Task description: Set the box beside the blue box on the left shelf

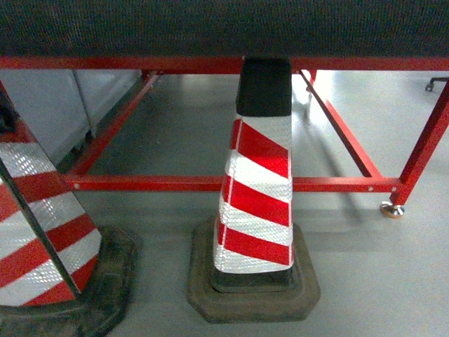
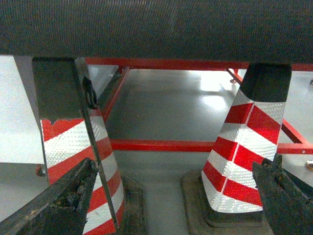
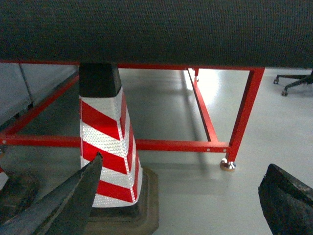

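Two cones (image 2: pixel 73 161) fill the left wrist view; right wrist shows one (image 3: pixel 107 147).

No text, label, brand or number can be read anywhere in these views.

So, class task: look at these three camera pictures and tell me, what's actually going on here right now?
Nothing is being handled. The left gripper and right gripper both hang open and empty, low above the grey floor. Ahead stand two red-and-white striped traffic cones with black rubber bases, one in the middle and one at the left edge, in front of a red steel frame under a dark textured surface. No blue crate or silver shelf appears in any view, so the placing has not visibly begun.
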You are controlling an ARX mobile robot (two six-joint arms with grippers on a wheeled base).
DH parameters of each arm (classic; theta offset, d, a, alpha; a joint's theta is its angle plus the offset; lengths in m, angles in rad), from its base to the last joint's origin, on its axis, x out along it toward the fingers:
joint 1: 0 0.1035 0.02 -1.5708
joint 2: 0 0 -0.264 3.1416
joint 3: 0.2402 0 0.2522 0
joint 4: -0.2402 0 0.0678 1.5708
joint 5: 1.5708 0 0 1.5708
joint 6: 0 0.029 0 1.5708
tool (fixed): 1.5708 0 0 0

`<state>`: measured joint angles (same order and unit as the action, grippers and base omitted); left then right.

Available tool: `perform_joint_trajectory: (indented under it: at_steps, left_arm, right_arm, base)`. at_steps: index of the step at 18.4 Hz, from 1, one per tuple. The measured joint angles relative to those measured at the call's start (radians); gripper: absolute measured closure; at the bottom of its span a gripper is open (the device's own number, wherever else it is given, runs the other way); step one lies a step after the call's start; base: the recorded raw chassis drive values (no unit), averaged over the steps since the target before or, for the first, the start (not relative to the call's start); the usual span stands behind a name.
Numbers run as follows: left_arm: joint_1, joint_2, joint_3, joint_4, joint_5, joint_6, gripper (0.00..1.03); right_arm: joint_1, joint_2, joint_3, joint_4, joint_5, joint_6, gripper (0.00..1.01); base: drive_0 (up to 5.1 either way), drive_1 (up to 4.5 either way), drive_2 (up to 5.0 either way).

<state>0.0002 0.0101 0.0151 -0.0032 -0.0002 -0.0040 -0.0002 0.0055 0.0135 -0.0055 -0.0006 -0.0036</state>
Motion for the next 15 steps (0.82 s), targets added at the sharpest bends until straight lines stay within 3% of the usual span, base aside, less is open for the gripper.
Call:
perform_joint_trajectory:
  at_steps: [15]
  left_arm:
    - [0.000, 0.000, 0.000, -0.001, 0.000, 0.005, 0.05]
  right_arm:
    - [0.000, 0.000, 0.000, -0.001, 0.000, 0.005, 0.03]
  base:
    - [0.0, 0.00, 0.0]
